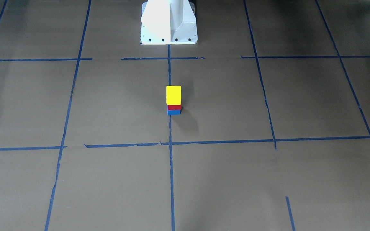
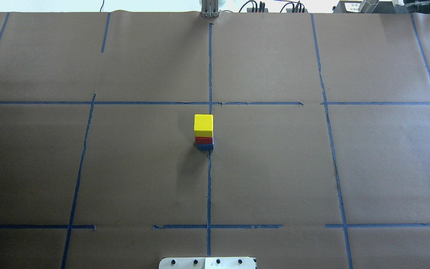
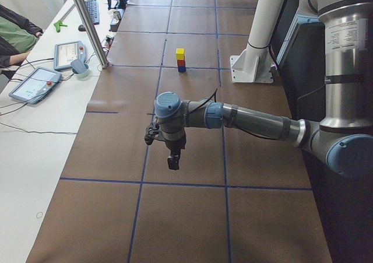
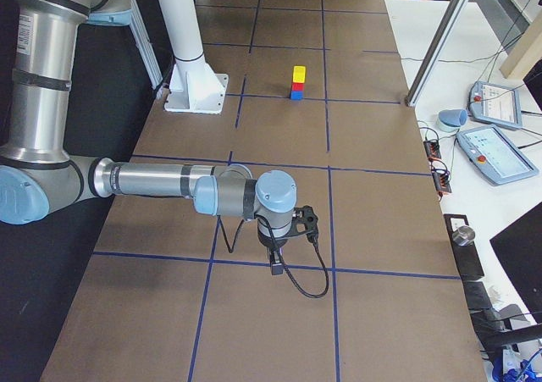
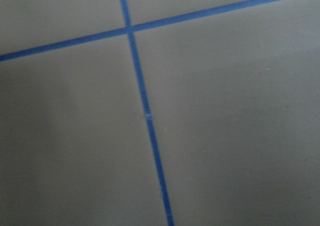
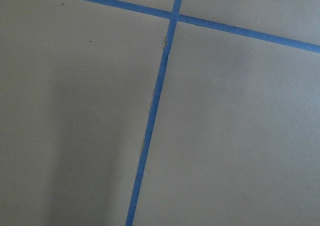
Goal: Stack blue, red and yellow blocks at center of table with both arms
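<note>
At table [image 2: 274,168] center, stacked blocks [image 2: 203,129]

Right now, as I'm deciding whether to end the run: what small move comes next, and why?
Probably none; hold position. Yellow block tops red block on blue block at the table centre; left gripper and right gripper hang well clear.

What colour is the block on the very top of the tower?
Yellow. The top block shows best in the overhead view.
</note>
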Tool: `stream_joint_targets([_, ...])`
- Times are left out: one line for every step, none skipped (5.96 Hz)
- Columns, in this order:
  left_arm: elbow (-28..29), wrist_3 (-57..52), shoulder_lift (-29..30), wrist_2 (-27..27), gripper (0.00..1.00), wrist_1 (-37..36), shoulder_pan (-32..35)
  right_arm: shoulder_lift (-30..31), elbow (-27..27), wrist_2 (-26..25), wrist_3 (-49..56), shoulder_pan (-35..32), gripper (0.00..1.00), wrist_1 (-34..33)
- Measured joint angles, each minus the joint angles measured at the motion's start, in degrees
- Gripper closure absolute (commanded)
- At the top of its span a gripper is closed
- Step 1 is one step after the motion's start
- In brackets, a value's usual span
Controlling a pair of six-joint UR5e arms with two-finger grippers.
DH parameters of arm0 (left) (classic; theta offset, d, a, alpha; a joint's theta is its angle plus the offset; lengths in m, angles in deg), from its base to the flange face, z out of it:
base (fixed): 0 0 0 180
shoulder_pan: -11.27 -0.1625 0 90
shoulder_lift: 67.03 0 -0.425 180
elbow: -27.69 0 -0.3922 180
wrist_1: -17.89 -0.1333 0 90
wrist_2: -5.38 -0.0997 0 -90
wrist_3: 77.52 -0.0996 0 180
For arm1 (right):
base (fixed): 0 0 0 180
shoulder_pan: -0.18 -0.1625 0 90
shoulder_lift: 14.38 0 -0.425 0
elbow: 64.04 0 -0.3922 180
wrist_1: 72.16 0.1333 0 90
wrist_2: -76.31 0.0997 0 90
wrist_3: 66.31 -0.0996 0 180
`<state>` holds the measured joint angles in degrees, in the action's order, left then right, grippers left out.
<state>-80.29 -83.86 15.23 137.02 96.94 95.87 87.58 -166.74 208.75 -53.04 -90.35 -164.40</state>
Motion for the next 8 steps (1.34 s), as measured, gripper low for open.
stream_joint_targets([0.81,-0.61,-0.3,0.18,0.0,0.01,0.63,0.0,0.03,0.01,0.0,0.0,0.0,0.04])
stream_joint_targets([2.57,-0.82,-0.36,0.29,0.0,0.01,0.78,0.0,0.04,0.01,0.0,0.0,0.0,0.08])
stream_joint_targets([4.6,-0.72,-0.27,0.18,0.0,-0.16,0.81,-0.01,0.04,0.03,0.0,0.01,0.0,0.12])
stream_joint_targets([5.55,-0.69,-0.21,-0.09,0.0,-0.42,0.81,-0.01,-0.01,0.07,0.0,0.01,0.0,0.13])
stream_joint_targets([5.77,-0.75,-0.23,-0.22,0.0,-0.61,0.73,-0.01,-0.02,0.09,0.0,0.0,0.0,0.14])
stream_joint_targets([5.8,-0.75,-0.22,-0.19,0.0,-0.67,0.65,-0.01,0.02,0.09,0.02,0.04,0.0,0.14])
stream_joint_targets([5.78,-0.71,-0.19,-0.11,0.0,-0.66,0.6,-0.01,0.04,0.12,0.04,0.07,0.0,0.14])
stream_joint_targets([5.76,-0.7,-0.17,-0.07,0.0,-0.65,0.54,-0.01,0.05,0.16,0.02,0.08,0.0,0.14])
